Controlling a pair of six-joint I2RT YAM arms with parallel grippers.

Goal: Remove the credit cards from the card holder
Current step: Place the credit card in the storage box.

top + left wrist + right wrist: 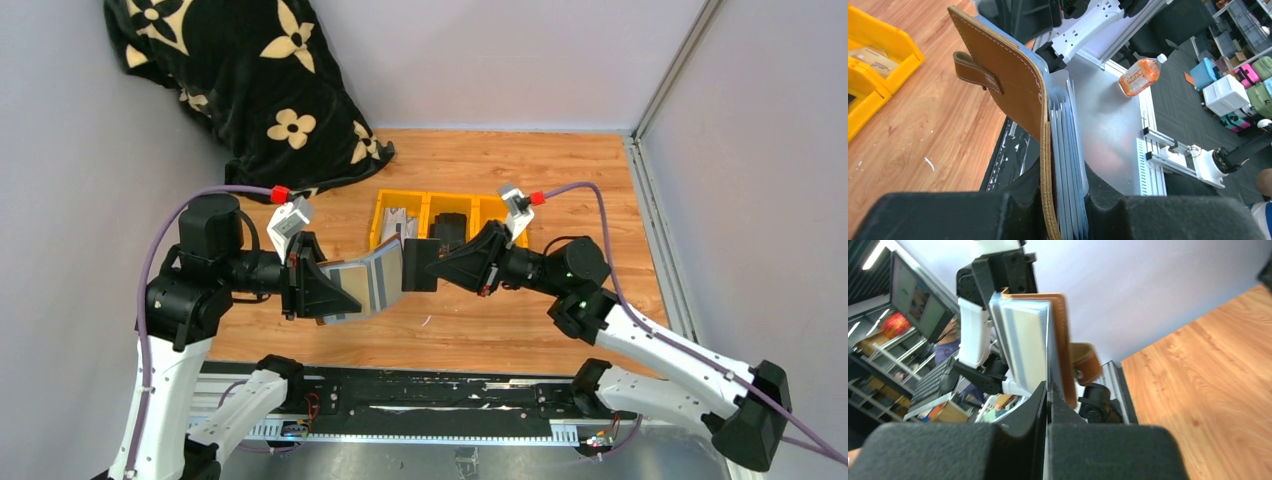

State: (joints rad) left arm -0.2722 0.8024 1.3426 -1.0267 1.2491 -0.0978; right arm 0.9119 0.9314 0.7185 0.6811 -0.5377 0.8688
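I note left gripper (pixel 345 298) pinching the card holder (pixel 378 278) aloft and right gripper pinching a black card, yellow bins (pixel 425 195) close behind.

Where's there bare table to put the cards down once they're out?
The table is bare right of the yellow bin, up to the side wall, and the near strip below the card holder. Crowded: back left, under the black cloth.

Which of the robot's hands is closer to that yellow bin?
The right hand, just in front of the yellow bin, gripping a black card. The left hand grips the card holder, farther to the left.
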